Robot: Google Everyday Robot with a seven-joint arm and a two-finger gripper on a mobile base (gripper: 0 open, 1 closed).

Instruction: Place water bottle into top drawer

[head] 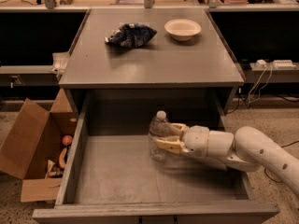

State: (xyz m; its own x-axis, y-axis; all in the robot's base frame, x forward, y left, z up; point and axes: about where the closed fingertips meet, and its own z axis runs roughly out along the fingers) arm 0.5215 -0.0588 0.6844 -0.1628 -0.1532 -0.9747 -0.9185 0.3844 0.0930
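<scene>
1 tool [163,135] opening around upright water bottle [157,152], inside top drawer [117,176], arm [261,148] cropped

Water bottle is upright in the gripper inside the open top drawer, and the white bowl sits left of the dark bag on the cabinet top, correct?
Not quite: in the camera view the white bowl sits right of the dark bag on the cabinet top. The rest is right: the gripper is opening around the upright water bottle inside the open top drawer.
</scene>
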